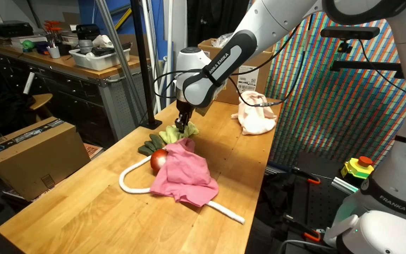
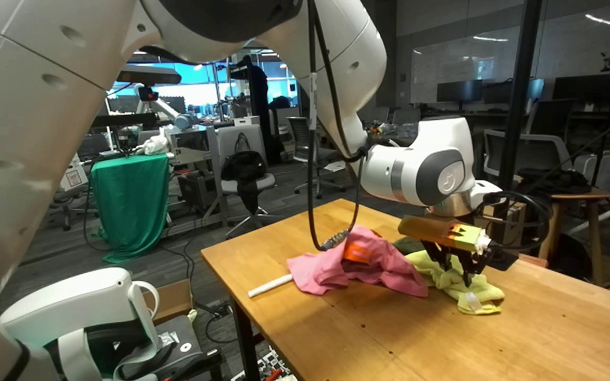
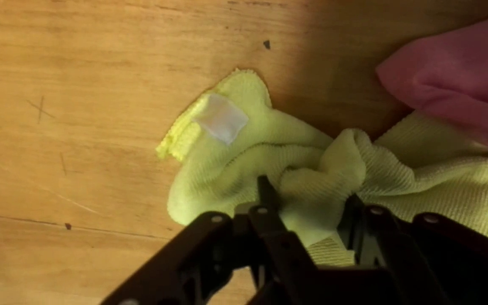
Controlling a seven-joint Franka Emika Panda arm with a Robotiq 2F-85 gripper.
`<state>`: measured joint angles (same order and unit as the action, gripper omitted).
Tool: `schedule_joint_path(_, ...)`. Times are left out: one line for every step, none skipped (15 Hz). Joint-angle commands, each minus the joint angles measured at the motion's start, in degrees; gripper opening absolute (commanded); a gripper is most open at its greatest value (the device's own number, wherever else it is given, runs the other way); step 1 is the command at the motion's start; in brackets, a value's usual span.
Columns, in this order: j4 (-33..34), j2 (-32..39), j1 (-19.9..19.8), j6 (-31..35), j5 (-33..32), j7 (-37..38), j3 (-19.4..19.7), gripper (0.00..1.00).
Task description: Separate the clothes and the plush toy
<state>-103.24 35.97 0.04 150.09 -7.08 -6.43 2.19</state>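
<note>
Pincer [image 3: 308, 197] sits low over the counter [image 1: 83, 218], jaws parted around a fold of the yellow cloth [image 3: 206, 186], which the pink cloth [image 1: 185, 173] partly overlaps.

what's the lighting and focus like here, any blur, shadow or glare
In the wrist view, the gripper looks dark and blurry, and shadow falls on the table beside the pink cloth; in an exterior view, the background windows look washed out.
</note>
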Motion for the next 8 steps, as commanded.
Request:
schedule_joint_path(0.1, -0.5, 1.8, 1.1, -3.2, 3.3, 2.9, 0.05)
schedule_joint_path(0.0, -0.6, 2.3, 1.4, -4.2, 4.3, 3.8, 0.03)
schedule_joint_path(0.0, -0.6, 3.0, 1.7, -5.6, 5.6, 5.2, 0.02)
schedule_joint_path(-0.1, -0.7, 3.6, 2.0, -6.9, 6.8, 6.3, 0.03)
schedule_joint_path(-0.2, -0.6, 4.4, 2.6, -8.6, 8.5, 7.8, 0.05)
schedule_joint_path(-0.2, -0.6, 5.1, 3.1, -10.0, 10.1, 9.2, 0.04)
schedule_joint_path(-0.3, -0.5, 6.2, 3.9, -12.2, 12.4, 11.3, 0.05)
schedule_joint_path(-0.2, -0.3, 7.2, 4.6, -14.0, 14.7, 13.1, 0.05)
